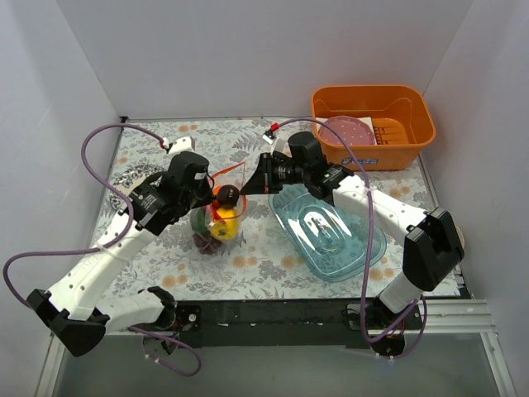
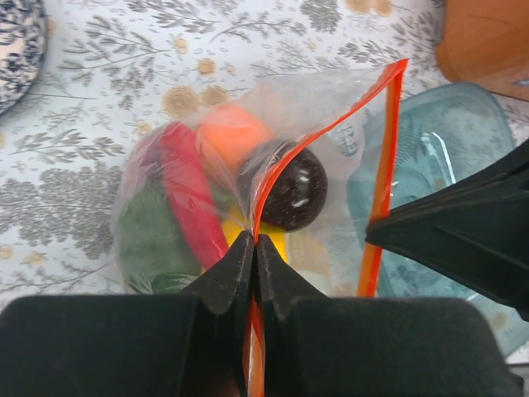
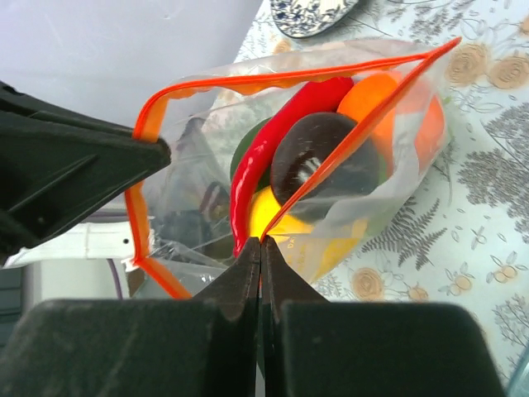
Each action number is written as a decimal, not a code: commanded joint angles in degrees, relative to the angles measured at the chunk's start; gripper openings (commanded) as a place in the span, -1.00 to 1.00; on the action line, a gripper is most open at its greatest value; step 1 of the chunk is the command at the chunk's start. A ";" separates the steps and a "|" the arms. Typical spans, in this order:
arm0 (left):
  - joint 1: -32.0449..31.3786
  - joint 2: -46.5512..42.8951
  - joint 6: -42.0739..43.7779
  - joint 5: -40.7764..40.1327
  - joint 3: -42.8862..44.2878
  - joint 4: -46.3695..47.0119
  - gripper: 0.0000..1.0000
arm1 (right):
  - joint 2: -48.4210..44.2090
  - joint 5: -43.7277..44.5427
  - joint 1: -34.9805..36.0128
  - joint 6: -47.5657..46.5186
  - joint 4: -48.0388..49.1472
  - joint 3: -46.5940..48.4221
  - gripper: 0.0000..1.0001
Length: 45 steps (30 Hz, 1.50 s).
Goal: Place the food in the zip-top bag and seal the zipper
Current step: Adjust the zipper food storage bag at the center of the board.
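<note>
On the floral bench [image 1: 273,256], we are watching the left end effector [image 2: 254,244] and right end effector [image 3: 260,248] pinching the zipper [image 2: 326,132]; the bag [image 2: 331,99] is holding chilli [image 2: 190,194], orange [image 2: 227,132], plum [image 2: 293,190].

The left arm [image 1: 99,265] and the right arm [image 1: 384,211] are each built of smooth white links joined by chunky black joint housings, with black blocks at their bases. A thin purple cable [image 1: 85,157] runs along each arm, and the right one's carries a small red tag [image 1: 270,127]. The left gripper [image 2: 252,241] and the right gripper [image 3: 260,241] have matte black fingers that taper to narrow wedge tips.
</note>
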 commanded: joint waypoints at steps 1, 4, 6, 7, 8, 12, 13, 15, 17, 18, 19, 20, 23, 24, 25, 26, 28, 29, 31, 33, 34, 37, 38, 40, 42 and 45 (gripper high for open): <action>1.45 -2.51 3.11 -4.04 2.03 -1.46 -1.00 | 2.79 -4.37 -0.03 3.19 7.80 4.87 -0.97; 1.63 -3.21 4.87 -1.15 -0.16 1.17 -1.00 | 2.89 -3.06 -0.03 3.46 8.15 2.77 -0.97; 1.63 -3.56 4.87 3.65 -1.65 4.40 -1.00 | 1.84 -1.66 -0.03 3.54 8.33 0.58 -0.97; 1.63 -3.65 4.70 6.13 -2.79 6.08 -1.00 | 1.39 -0.26 -0.03 3.37 8.24 -1.78 -0.97; 1.63 -3.74 4.17 8.24 -4.98 7.92 -1.00 | 1.13 0.45 -0.03 3.19 7.98 -2.76 -0.97; 1.63 -0.42 2.42 18.53 -9.74 16.46 -1.00 | -2.72 4.93 -0.12 2.32 5.44 -7.69 -0.97; 1.63 0.30 2.41 21.68 -10.62 17.77 -1.00 | -3.61 7.38 -0.03 2.14 4.82 -8.48 -0.97; 1.63 2.22 1.27 25.20 -12.55 21.20 -1.00 | -6.06 10.20 -0.21 1.79 2.20 -10.33 -0.97; 1.63 2.94 0.92 28.90 -13.96 25.23 -1.00 | -7.57 13.46 -0.29 1.61 1.65 -11.90 -0.97; 1.54 3.11 0.74 29.78 -15.27 26.39 -1.00 | -9.14 14.08 -0.29 1.70 1.65 -12.87 -0.97; 1.54 3.55 0.74 31.79 -15.81 27.53 -1.00 | -9.85 15.39 -0.29 2.05 1.65 -13.66 -0.97; 1.54 3.90 0.83 32.51 -15.99 28.76 -1.00 | -10.56 16.10 -0.29 3.01 0.00 -14.98 -0.97; 1.54 4.96 1.53 33.92 -16.51 28.77 -1.00 | -13.46 18.56 -0.29 4.77 0.94 -17.79 -0.95; 1.54 4.96 1.53 34.27 -17.12 28.77 -1.00 | -14.51 19.18 -0.29 5.91 0.95 -19.37 -0.94; 1.54 4.87 1.62 34.54 -17.57 28.86 -1.00 | -14.87 19.88 -0.29 6.35 1.03 -19.99 -0.94; 1.54 4.87 1.79 36.11 -17.92 29.21 -1.00 | -15.39 20.15 -0.38 6.88 1.04 -20.43 -0.94; 1.54 4.96 2.23 38.39 -18.36 29.39 -1.00 | -15.75 20.93 -0.38 7.94 0.95 -21.75 -0.94; 1.45 5.05 2.49 41.45 -18.71 30.26 -1.00 | -15.75 21.64 -0.47 8.20 0.77 -21.84 -0.95; 1.28 5.66 3.20 44.55 -19.15 31.23 -1.00 | -15.84 23.56 -0.56 8.90 -0.54 -21.84 -0.95; 0.84 7.24 4.69 47.88 -19.33 31.15 -1.00 | -16.36 24.27 -0.91 9.17 -1.77 -22.11 -0.95; 0.66 7.59 5.22 48.86 -19.24 30.62 -1.00 | -16.71 25.67 -1.00 9.60 -2.13 -22.46 -0.95; -0.13 7.34 5.49 48.78 -20.29 30.35 -1.00 | -18.64 26.74 -2.22 9.96 -1.95 -23.95 -0.95; -0.22 6.99 5.14 48.34 -20.99 30.44 -1.00 | -19.43 26.48 -2.84 10.05 -1.95 -24.13 -0.94; -0.30 6.37 4.70 47.55 -21.70 30.44 -1.00 | -20.31 25.34 -4.07 10.14 -1.78 -25.09 -0.91; -0.30 6.02 4.00 47.11 -22.14 30.53 -0.89 | -21.54 23.24 -4.51 10.23 -0.12 -26.06 -0.74; -0.48 6.28 3.90 47.72 -22.32 31.41 -0.78 | -22.60 20.78 -4.69 11.19 1.03 -27.64 -0.12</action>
